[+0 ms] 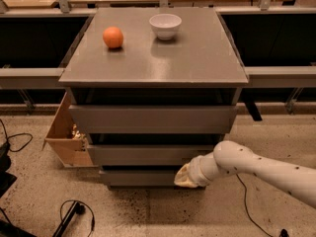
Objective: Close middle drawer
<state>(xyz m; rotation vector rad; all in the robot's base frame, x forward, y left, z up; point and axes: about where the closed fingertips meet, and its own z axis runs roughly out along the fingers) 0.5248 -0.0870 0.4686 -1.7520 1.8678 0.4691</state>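
Most of the closing looks done on the middle drawer (148, 154).
At its lower right sits the end effector (185, 176); grip state I cannot tell.

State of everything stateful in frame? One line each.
middle drawer: looks pushed in; fully shut unclear.
pincer: low, by bottom drawer front's right end.
bowl: upright on cabinet top, looks empty.
orange: resting on cabinet top, left of bowl.
cardboard box: open, on floor at left.
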